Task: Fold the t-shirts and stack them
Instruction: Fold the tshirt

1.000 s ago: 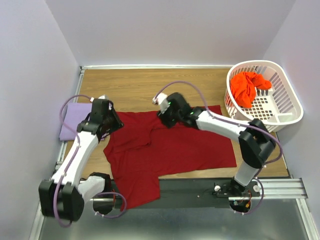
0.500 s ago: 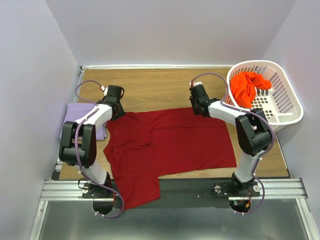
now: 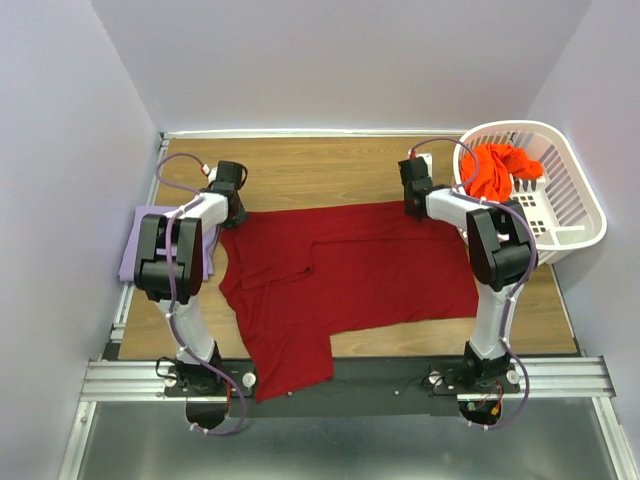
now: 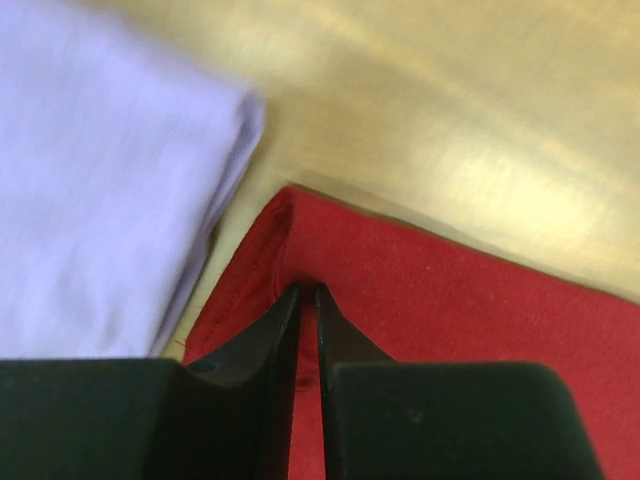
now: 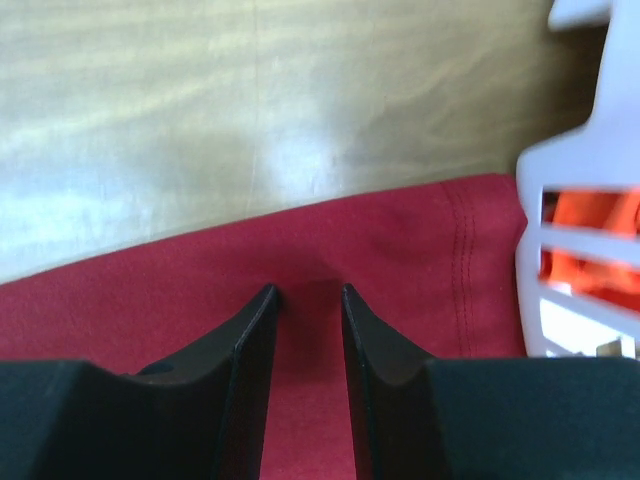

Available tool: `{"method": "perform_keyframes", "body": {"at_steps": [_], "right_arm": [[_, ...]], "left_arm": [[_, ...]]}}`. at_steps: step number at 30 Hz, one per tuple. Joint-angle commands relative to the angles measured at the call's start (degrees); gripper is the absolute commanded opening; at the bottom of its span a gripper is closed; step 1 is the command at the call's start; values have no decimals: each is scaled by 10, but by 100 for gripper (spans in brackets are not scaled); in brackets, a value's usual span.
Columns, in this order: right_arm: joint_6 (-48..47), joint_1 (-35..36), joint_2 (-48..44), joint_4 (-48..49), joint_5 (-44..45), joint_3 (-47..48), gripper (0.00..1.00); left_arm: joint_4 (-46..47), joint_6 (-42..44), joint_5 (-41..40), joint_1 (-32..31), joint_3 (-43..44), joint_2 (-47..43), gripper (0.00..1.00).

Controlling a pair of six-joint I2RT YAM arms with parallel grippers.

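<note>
Top external: high behind arm bases at 6 o'clock, looking down on whole table (image 3: 300,165). Wrist views: very close, angled down. Shared: crimson shirt (image 3: 380,270) corners, 10 and 2 o'clock.

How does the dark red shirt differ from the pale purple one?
The dark red shirt lies spread open across the table, partly hanging over its near edge; the pale purple shirt is folded into a rectangle at the left. The red one covers far more wood than the purple. Both are plain cloth.
</note>
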Motion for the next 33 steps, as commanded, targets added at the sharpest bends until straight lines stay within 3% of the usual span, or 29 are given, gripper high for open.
{"method": "perform_keyframes", "body": {"at_steps": [1, 11, 19, 25, 29, 33], "right_arm": [[-3, -16, 54, -32, 22, 17, 39], [-28, -28, 115, -31, 11, 121, 40], [-53, -30, 153, -33, -22, 188, 43], [-69, -27, 90, -41, -99, 210, 47], [-51, -20, 17, -65, -161, 189, 51], [-31, 6, -82, -79, -227, 112, 53]], "left_arm": [[-2, 8, -2, 5, 53, 53, 18], [-60, 12, -21, 18, 275, 195, 18], [-78, 26, -28, 40, 382, 254, 22], [-57, 33, -25, 36, 379, 154, 39], [-51, 30, -41, 12, 331, 25, 48], [-53, 3, -28, -7, 186, -99, 51]]}}
